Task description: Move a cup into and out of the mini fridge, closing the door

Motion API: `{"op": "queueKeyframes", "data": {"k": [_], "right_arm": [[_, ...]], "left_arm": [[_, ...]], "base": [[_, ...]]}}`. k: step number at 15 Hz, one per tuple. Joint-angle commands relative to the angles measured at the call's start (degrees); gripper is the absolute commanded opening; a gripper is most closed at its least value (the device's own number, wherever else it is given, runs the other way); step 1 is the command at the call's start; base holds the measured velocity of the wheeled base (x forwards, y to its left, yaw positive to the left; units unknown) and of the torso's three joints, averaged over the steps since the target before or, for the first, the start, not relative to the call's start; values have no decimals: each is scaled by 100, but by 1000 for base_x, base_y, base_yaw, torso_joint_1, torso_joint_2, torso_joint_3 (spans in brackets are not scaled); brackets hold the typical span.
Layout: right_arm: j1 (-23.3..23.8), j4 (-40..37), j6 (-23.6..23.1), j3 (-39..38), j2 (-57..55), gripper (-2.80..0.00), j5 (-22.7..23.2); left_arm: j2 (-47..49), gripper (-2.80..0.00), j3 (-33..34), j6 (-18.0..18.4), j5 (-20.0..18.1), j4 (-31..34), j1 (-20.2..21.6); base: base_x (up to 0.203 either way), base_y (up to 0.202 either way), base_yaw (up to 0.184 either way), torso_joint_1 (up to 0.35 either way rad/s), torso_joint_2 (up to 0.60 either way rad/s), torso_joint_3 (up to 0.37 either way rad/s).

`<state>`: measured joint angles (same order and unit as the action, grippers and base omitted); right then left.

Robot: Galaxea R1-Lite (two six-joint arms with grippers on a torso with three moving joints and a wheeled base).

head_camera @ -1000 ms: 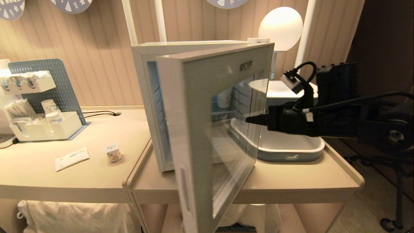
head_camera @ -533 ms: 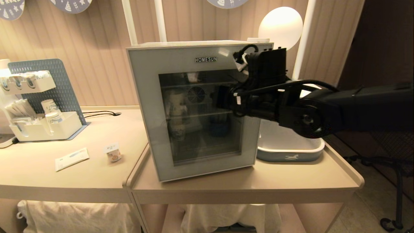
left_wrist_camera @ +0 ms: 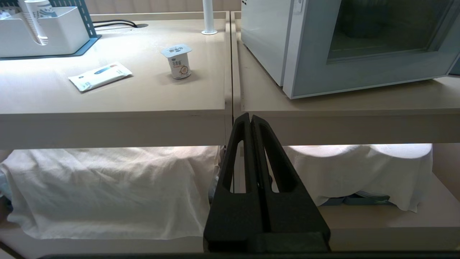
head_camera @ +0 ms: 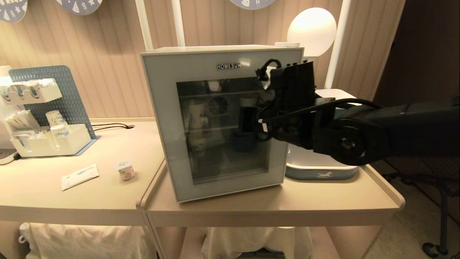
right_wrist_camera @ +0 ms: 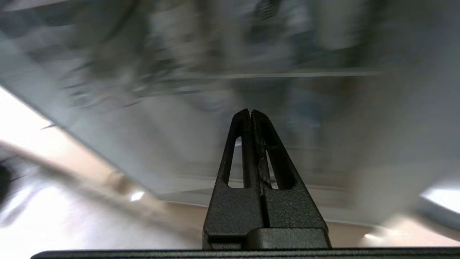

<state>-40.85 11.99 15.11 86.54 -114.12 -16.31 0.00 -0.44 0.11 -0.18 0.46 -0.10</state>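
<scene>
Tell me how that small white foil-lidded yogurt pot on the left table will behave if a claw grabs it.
The small white foil-lidded yogurt pot looks light and thin-walled, so a hard squeeze may dent it. It tapers to a narrow base, so a sideways nudge could tip it. Its overhanging square lid may snag.

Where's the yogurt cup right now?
In the head view the cup stands upright on the left table, outside the closed mini fridge and to its left, beside a flat white packet. Neither gripper is near it.
</scene>
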Motion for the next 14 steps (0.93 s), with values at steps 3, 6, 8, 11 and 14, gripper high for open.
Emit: {"op": "queueKeyframes", "data": {"k": [3, 6, 8, 11, 14], "right_arm": [[323, 14, -576, -1139, 1858, -280, -2033], [1403, 69, -1104, -2313, 3621, -280, -3089], [2238, 79, -1274, -3098, 4957, -280, -3378], [2995, 27, -1439, -4639, 7136, -280, -3572], [3422, -350, -1527, -6097, 9200, -280, -3586]], "left_arm": [[0, -280, 0, -2, 1, -2, -6], [0, -280, 0, -2, 1, -2, -1], [0, -280, 0, -2, 1, -2, 1], [0, -280, 0, -2, 1, -2, 1], [0, -280, 0, -2, 1, -2, 1]], "base": [[0, 0, 0, 0, 0, 0], [0, 0, 0, 0, 0, 0], [0, 0, 0, 0, 0, 0], [0, 0, 0, 0, 0, 0], [0, 0, 0, 0, 0, 0]]}}
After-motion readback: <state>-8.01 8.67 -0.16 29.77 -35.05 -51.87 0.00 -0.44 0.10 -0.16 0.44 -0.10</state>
